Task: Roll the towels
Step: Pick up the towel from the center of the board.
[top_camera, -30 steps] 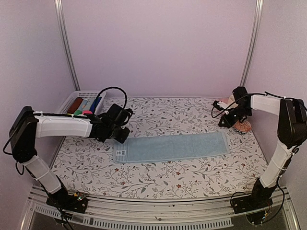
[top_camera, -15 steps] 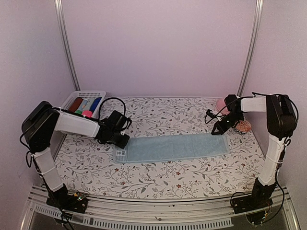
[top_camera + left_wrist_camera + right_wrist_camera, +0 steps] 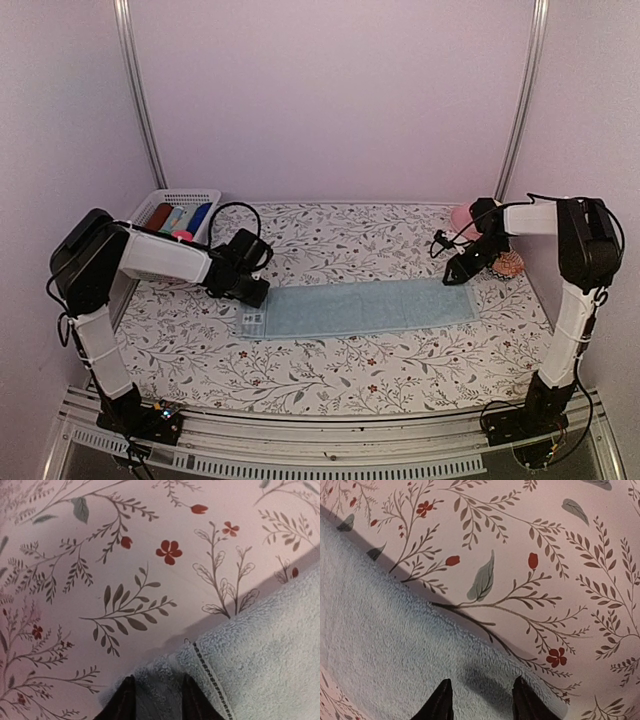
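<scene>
Left jaws slightly parted, fingertips point(image 3: 126, 705) low over the far left corner of the pale blue towel point(image 3: 365, 308), nothing pinched; right jaws likewise parted above the far right corner. Towel flat and at full length across the middle of the tabletop point(image 3: 330, 372), not yet rolled. Probably best to begin at one short end: pinch both corners of that hem evenly, fold a tight first turn, keep the long edges in line, pin the other end against sliding. Hard to tell whether the tips touch the terry. Only a pink patch point(image 3: 462, 216) showing behind the right arm, perhaps a saucer; shape unclear. Contents of the basket point(image 3: 185, 192) too small to sort.
</scene>
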